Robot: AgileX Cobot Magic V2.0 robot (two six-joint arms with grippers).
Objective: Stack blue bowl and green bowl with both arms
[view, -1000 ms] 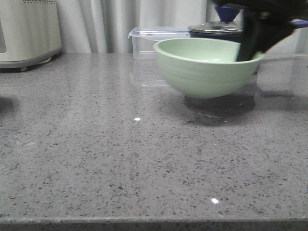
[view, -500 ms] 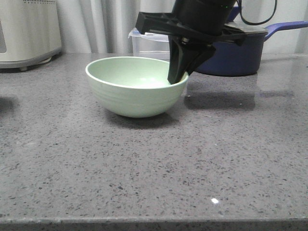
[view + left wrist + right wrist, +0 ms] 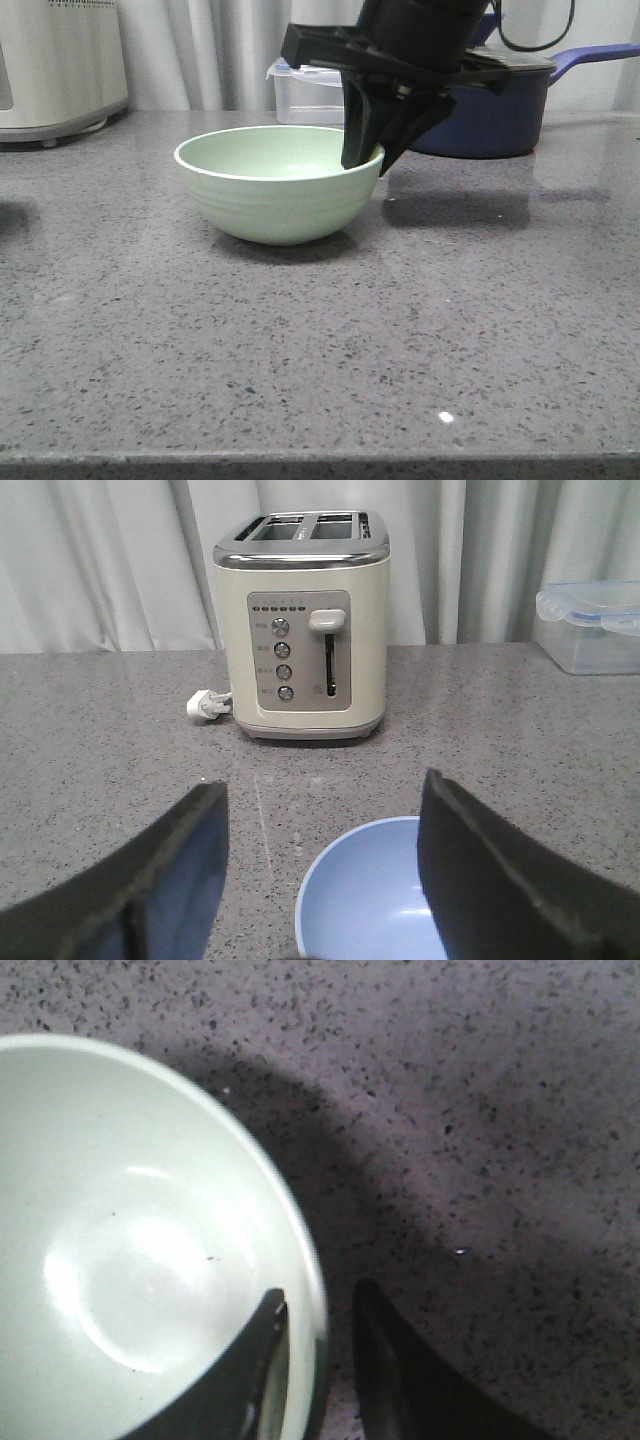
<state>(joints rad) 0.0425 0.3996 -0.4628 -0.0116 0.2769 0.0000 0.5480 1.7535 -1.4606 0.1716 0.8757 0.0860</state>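
Mint-green, the green bowl (image 3: pixel 279 184) sits mid-counter, right gripper (image 3: pixel 366 158) straddling its right rim, one finger inside, one outside with a visible gap, so not clamped. The blue bowl (image 3: pixel 368 892) lies below the left gripper (image 3: pixel 320 880) fingers, spread wide. Advice: release fully, lift straight up, avoid tipping.

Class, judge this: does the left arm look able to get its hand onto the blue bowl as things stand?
Probably yes. The left hand is open, and the blue bowl sits below its fingers with nothing blocking it.
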